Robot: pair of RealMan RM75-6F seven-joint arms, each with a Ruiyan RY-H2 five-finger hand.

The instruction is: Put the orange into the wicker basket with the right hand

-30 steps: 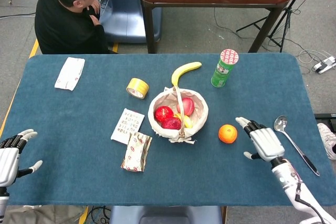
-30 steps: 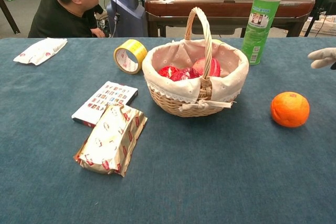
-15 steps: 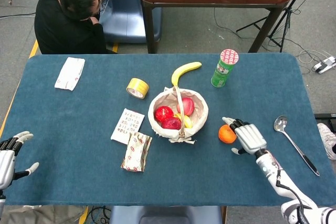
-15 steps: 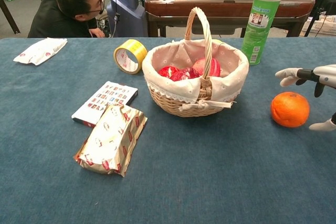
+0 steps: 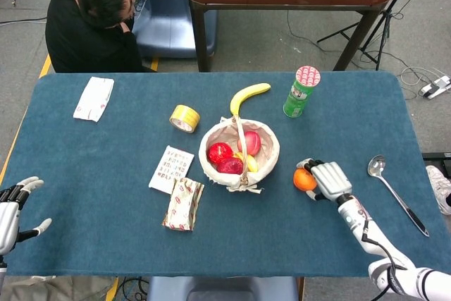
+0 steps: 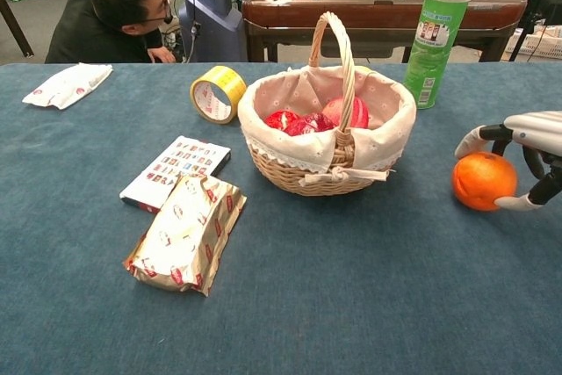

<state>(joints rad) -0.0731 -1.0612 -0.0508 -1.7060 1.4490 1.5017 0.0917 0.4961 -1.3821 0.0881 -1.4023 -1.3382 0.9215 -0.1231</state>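
Note:
The orange (image 5: 303, 178) (image 6: 481, 180) rests on the blue tablecloth just right of the wicker basket (image 5: 271, 142) (image 6: 281, 173). That basket has a tall handle and a white cloth lining, and holds red fruit and something yellow. My right hand (image 5: 330, 180) (image 6: 527, 142) wraps the orange from its right side, with fingers arched over the top and the thumb against its lower right. My left hand (image 5: 8, 211) hangs at the table's near left edge with its fingers spread and nothing in it.
A spoon (image 5: 394, 188) lies right of my right hand. Behind the basket are a banana (image 5: 250, 94), a green can (image 5: 301, 91) (image 6: 436, 41) and a tape roll (image 5: 184, 118). A card box (image 5: 171, 168) and a snack packet (image 5: 183, 204) lie to its left. A person (image 5: 91, 19) sits beyond the table.
My right hand has moved left from beside the spoon to the orange and curled its fingers and thumb around it. The orange has stayed in place. My left hand has barely moved.

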